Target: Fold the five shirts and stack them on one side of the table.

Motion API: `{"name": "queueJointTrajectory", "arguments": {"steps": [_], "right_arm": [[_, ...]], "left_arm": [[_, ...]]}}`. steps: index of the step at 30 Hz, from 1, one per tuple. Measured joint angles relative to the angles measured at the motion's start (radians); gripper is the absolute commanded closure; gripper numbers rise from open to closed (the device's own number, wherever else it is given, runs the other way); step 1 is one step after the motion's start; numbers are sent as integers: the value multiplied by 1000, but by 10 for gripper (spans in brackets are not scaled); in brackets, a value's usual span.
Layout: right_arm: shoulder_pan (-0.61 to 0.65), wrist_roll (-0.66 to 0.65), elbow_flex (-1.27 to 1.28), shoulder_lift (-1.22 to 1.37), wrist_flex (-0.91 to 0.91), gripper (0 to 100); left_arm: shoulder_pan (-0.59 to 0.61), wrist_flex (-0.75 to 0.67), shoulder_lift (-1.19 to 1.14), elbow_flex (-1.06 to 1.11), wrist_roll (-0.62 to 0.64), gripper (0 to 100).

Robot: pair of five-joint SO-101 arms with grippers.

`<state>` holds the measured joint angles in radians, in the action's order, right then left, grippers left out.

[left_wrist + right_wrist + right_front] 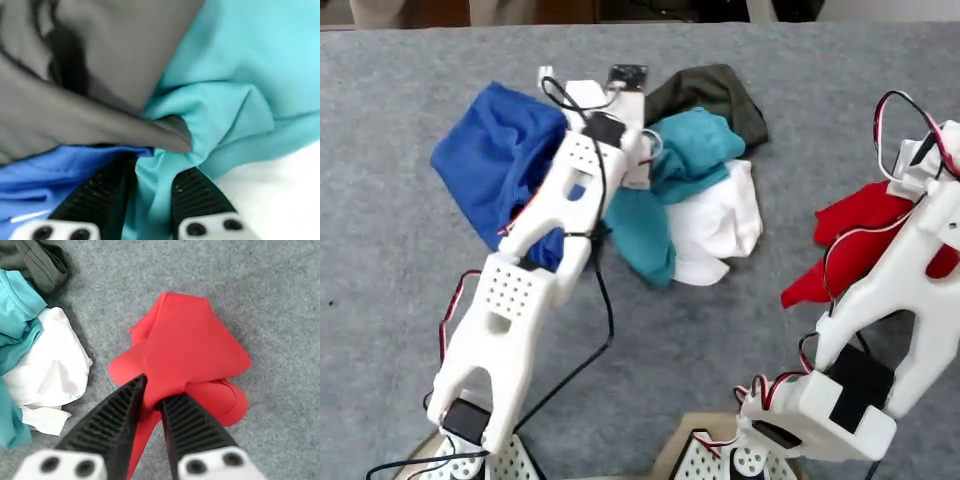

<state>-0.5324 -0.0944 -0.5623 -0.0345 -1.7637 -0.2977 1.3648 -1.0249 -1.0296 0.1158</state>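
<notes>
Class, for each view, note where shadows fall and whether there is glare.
High view: soft shadow on the table beneath the right arm, no glare. Left wrist view: deep shadow in folds of the dark shirt. Right wrist view: even light, thin shadow edging the red shirt.

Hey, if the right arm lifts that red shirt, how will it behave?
Probably floppy: the red shirt lies in soft crumpled folds, so it would likely droop from the right gripper pinching one fold. Likely light, being thin cloth.
</notes>
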Motion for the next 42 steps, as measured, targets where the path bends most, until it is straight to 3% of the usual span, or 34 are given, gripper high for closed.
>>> {"name": "queueJointTrajectory", "arguments": {"steps": [4, 7, 15, 22, 26, 30, 34, 37, 42], "right_arm": [[0, 0, 0, 0, 0, 994], [0, 0, 0, 0, 0, 994], [5, 0, 0, 0, 0, 994], [63, 0, 0, 0, 0, 994], [112, 0, 0, 0, 0, 994], [155, 0, 0, 0, 0, 994], [180, 0, 31, 0, 0, 994], [198, 0, 98, 0, 0, 994], [241, 0, 249, 0, 80, 994]], "left_arm": [[123, 123, -18, -147, -6, 981], [273, 190, -23, -226, -83, 981], [651, 210, -26, -311, -272, 981], [913, 226, -32, -356, -341, 980], [919, 290, -32, -359, -347, 961], [856, 361, -32, -367, -344, 829], [824, 382, -28, -437, -186, 715], [795, 384, 12, -496, -57, 718], [623, 384, 107, -529, -23, 715]]}}
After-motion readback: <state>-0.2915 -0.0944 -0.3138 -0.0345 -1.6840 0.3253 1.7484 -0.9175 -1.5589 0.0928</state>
